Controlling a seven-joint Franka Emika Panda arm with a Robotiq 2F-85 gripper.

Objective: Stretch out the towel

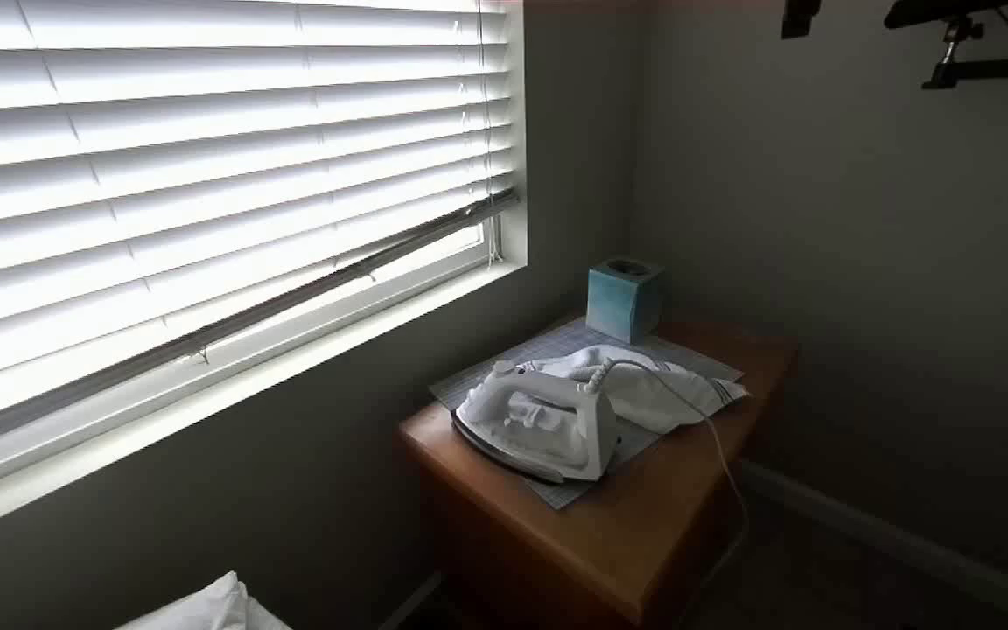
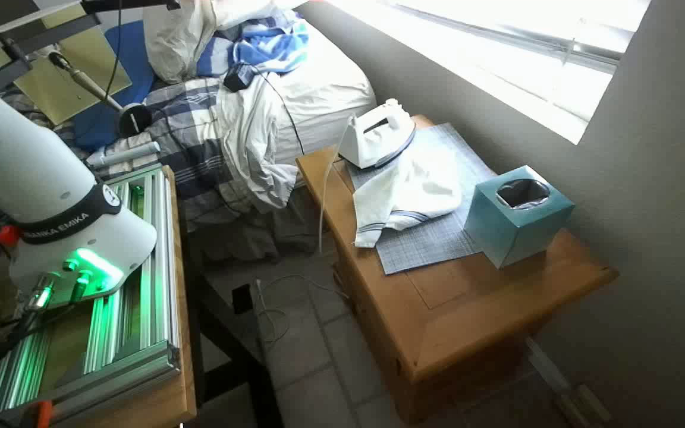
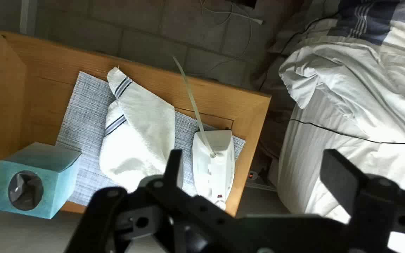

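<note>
Wrist view, end effector (image 3: 252,158) spread apart, towel (image 3: 139,137) near table edge (image 3: 142,74), mat (image 3: 184,137) showing between it and iron (image 3: 213,172)

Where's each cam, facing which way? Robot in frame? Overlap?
Exterior view: raised, nearer the white clothes iron, facing the grey wall corner; no clear robot body.
Exterior view: raised, nearer the teal cardboard tissue box, facing the white-sheeted bed; white robot arm at left.
Wrist view: above the brown wooden table, looking down; black two-fingered tool, open, at bottom.
Both exterior views share table, iron, tissue box, striped white towel.

White arm (image 2: 27,142); green light (image 2: 99,265); black gripper (image 3: 252,160)
</note>
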